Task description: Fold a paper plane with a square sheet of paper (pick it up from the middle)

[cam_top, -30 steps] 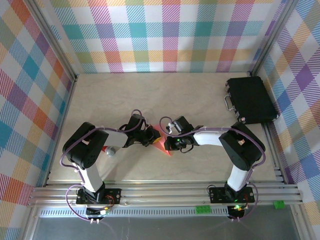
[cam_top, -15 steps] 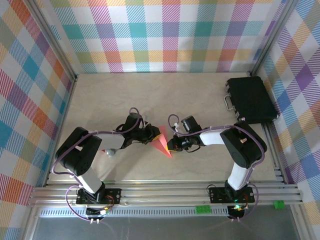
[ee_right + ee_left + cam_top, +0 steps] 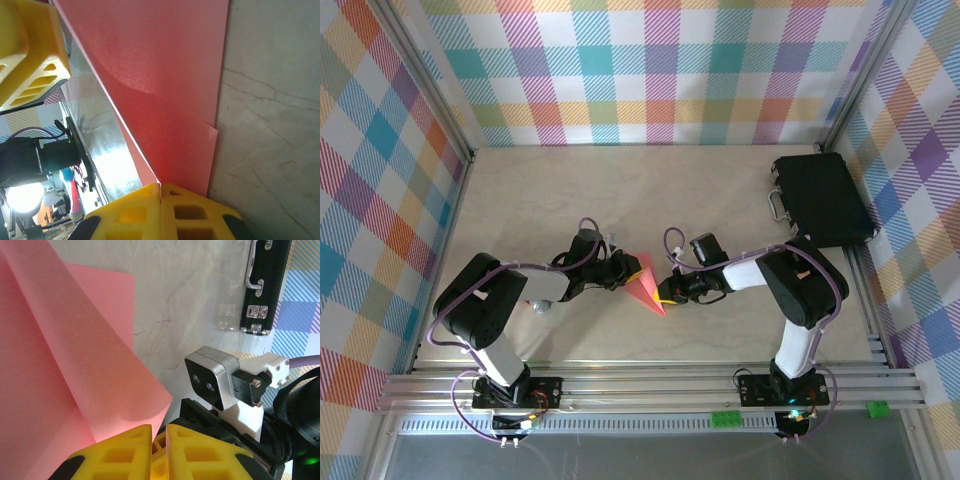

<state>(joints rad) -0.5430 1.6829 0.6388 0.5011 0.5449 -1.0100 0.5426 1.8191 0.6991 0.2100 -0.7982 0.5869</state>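
Pink paper point(image 3: 646, 287), part-folded to a pointed wedge, sits just below frame centre. Left gripper point(image 3: 625, 272) is pinched on its upper-left edge. Right gripper point(image 3: 668, 291) is closed tight on the lower-right edge. Risk: opposed pull could tear the thin sheet; a slipping pinch would skew the crease.

A pale beige table point(image 3: 620, 190) with faint marble-like veins, walled by bright checked panels. A black case point(image 3: 823, 200) with a metal handle lies flat in the far right corner. Near the middle, folded pink paper point(image 3: 647, 285) seems to rest partly on the surface, one flap raised. To its left sits a small grey rounded object point(image 3: 540, 304), partly hidden.
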